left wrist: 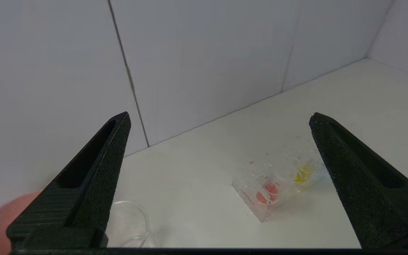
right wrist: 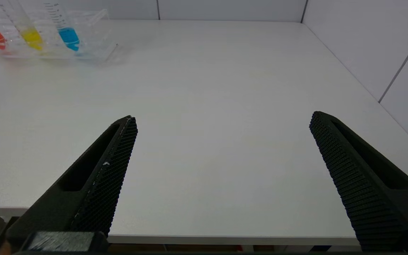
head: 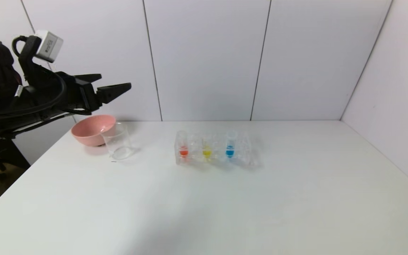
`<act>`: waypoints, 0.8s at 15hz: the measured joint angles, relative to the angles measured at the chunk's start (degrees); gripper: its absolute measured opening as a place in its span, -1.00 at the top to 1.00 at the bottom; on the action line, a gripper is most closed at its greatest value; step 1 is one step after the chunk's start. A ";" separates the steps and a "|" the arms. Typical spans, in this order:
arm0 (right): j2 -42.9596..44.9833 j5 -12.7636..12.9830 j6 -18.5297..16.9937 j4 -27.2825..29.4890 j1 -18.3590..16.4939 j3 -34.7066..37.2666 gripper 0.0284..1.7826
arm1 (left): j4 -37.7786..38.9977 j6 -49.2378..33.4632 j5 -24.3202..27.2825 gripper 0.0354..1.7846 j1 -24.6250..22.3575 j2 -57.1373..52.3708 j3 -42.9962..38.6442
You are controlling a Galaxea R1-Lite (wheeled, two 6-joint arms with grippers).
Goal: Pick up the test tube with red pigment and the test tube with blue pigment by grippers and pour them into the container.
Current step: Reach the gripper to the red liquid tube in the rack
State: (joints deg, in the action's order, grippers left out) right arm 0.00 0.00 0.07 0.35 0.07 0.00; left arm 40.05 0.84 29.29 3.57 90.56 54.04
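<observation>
Left gripper (head: 113,82) spread wide above table's left edge, container (head: 117,145) below

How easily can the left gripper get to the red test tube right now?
Probably yes. The left gripper, fingers open, hangs above the pink bowl; nothing stands between it and the red test tube at the rack's near end.

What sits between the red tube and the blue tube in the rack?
A yellow tube stands between the red tube and blue tube, shown in the head view.
</observation>
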 joint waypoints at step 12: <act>0.00 0.00 -0.05 0.00 -0.02 0.00 -0.99 | 12.48 0.56 31.07 -0.98 -0.13 11.28 -0.66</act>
State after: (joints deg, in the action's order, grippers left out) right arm 0.00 0.00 0.02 0.35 0.05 0.00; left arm 52.53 1.40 60.37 3.44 101.84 53.38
